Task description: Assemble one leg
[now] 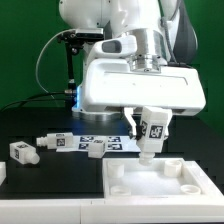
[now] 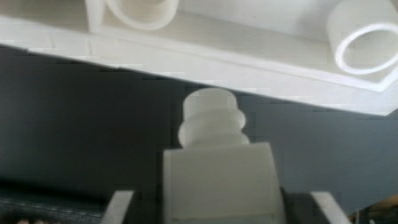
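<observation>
My gripper (image 1: 150, 137) is shut on a leg (image 1: 152, 128), a white block with black-and-white tags, and holds it upright. The leg's lower tip hangs just above the far rim of the large white panel (image 1: 128, 187) at the exterior view's lower right. In the wrist view the held leg (image 2: 222, 170) sits between my two fingers (image 2: 121, 205), its stepped screw tip (image 2: 210, 112) pointing towards the panel (image 2: 231, 62). Four round corner holes (image 2: 143, 12) show in the panel in the exterior view. The gripper (image 2: 226, 212) closes on the leg's sides.
Three more legs lie on the black table at the exterior view's left: one (image 1: 22, 152), a second (image 1: 55, 142) and a third (image 1: 96, 147). The marker board (image 1: 118, 143) lies behind the panel. A green backdrop stands behind.
</observation>
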You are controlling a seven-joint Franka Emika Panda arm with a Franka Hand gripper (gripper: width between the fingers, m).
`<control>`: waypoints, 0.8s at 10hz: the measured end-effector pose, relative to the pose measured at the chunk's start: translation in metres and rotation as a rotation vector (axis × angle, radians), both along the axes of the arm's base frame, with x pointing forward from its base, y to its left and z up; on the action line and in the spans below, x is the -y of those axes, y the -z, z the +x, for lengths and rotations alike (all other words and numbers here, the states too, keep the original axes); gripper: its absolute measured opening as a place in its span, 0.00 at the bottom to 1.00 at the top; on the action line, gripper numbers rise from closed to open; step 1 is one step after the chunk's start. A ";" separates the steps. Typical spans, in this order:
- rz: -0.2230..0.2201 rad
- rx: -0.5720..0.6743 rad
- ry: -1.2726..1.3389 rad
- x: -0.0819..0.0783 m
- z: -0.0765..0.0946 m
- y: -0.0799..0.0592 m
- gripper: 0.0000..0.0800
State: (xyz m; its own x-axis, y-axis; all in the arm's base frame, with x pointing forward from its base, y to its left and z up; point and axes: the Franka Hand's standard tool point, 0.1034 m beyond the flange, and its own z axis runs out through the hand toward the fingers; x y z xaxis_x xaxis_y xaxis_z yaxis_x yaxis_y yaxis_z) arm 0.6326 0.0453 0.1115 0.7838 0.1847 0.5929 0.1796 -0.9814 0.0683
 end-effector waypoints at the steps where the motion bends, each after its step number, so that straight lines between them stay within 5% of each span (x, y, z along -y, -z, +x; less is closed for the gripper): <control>1: 0.037 0.005 -0.010 -0.016 0.002 0.004 0.36; 3: 0.078 -0.005 -0.009 -0.030 0.008 0.001 0.36; 7: 0.075 -0.009 -0.014 -0.030 0.006 0.005 0.36; 8: 0.085 -0.004 -0.026 -0.043 0.004 0.012 0.36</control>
